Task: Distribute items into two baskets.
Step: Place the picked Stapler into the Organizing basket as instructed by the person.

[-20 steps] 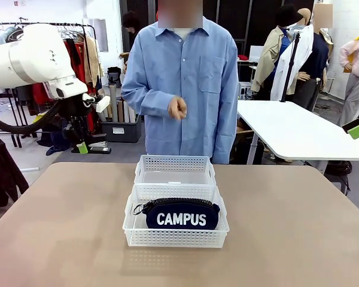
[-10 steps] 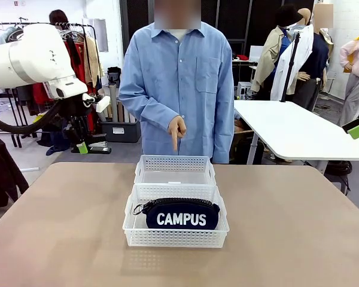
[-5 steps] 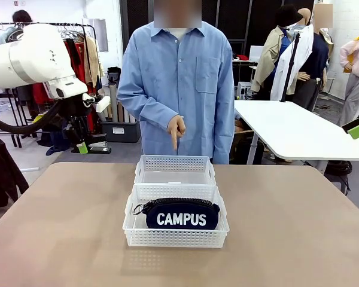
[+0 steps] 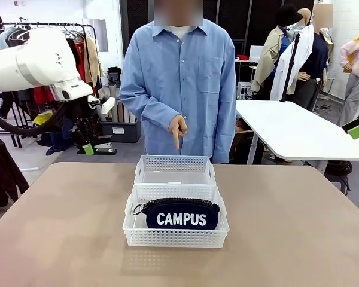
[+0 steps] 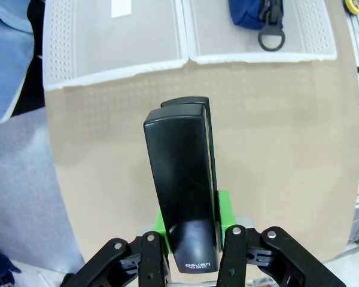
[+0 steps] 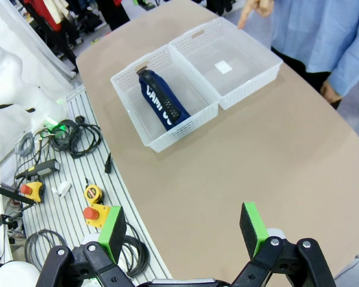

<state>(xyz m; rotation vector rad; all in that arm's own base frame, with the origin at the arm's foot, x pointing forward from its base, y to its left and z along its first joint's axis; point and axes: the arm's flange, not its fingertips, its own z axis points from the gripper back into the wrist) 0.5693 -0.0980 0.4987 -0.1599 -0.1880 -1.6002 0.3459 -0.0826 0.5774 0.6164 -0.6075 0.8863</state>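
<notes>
Change since the previous frames: the left arm (image 4: 42, 60) has shifted slightly right and down, its gripper (image 4: 87, 145) with it; the person's hand (image 4: 178, 128) keeps 1 finger pointing down above the far basket, as before. Pouch and baskets unmoved.

Item 1: stapler (image 5: 184, 191), black, clamped upright between the left gripper's (image 5: 188, 239) green pads, raised off the table left of the baskets. Small lettering at its base, seemingly "deli", too small to confirm.

Item 2: pouch (image 4: 178, 214), navy, white "CAMPUS" across its side, lying in the near basket (image 4: 175, 238). The left wrist view shows its zipper ring (image 5: 269, 37), and the right wrist view its zipper line (image 6: 162, 101).

Item 3: far basket (image 4: 175, 161), touching the near one end to end; a white label (image 6: 224, 67) lies on its floor.

Item 4: right gripper (image 6: 183, 230), fingers spread wide apart, holding nothing, high above the table edge. Its view also shows cables (image 6: 72, 134) and a yellow tape measure (image 6: 94, 193) on a grey floor strip beside the table.
</notes>
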